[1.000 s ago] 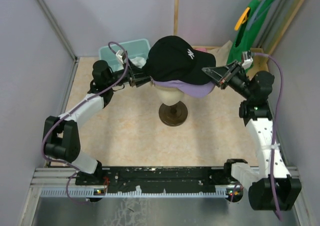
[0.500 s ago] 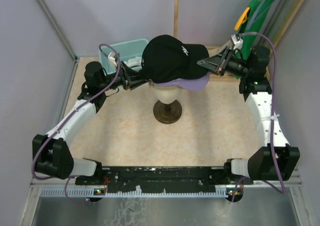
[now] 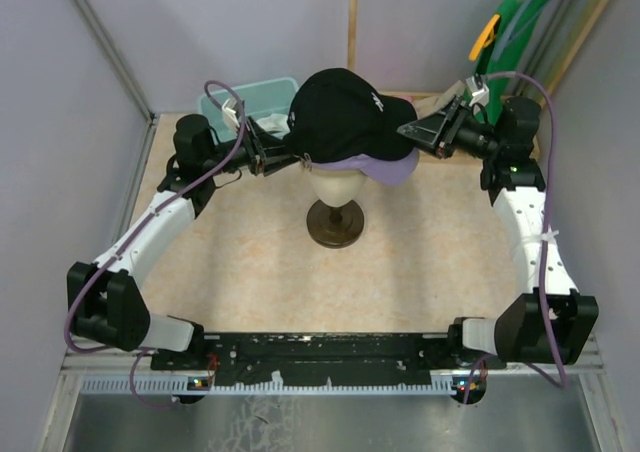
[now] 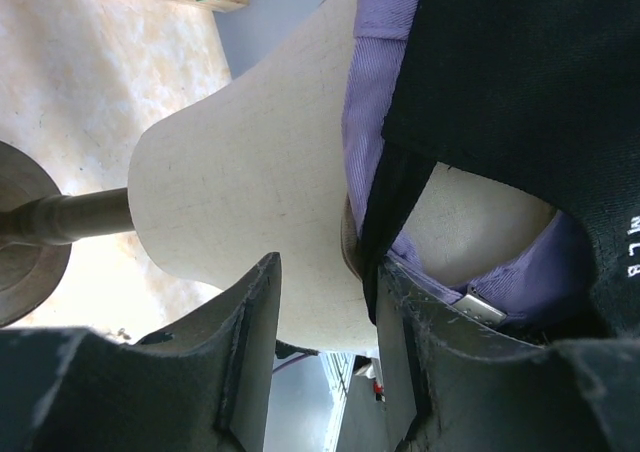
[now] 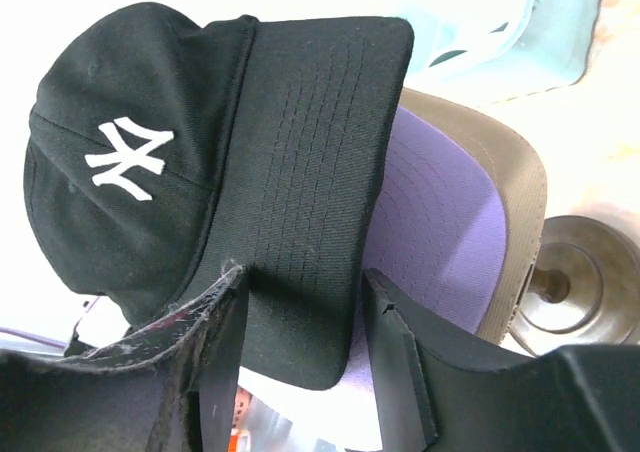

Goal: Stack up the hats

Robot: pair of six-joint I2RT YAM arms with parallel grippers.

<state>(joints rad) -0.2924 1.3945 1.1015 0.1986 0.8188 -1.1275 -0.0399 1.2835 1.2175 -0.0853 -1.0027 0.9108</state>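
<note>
Beige marbled desk (image 3: 250, 272) stretches open between the black rail (image 3: 330, 357) at the near edge and a dark round stand (image 3: 335, 222) at its middle. Grey walls (image 3: 60, 122) close in on the left, rear and right, and the right arm runs close along the right one. The room is tightest at the back, where both arms reach in toward the stand.

On the stand sits a cream mannequin head (image 3: 335, 184) bearing the hats. The black cap (image 3: 345, 112) with a white logo lies on top of the purple cap (image 3: 395, 167), and the brim of a tan cap (image 5: 522, 187) shows under the purple one.

The left tool (image 4: 328, 272) is spread at the back of the head, with the black cap's rear edge hanging in its gap. The right tool (image 5: 305, 282) is also spread, with the black brim lying between its fingers.

A teal bin (image 3: 262, 92) stands at the rear left with white fabric (image 3: 268, 122) in it; what that is I cannot tell. A green top (image 3: 500, 42) hangs at the rear right.
</note>
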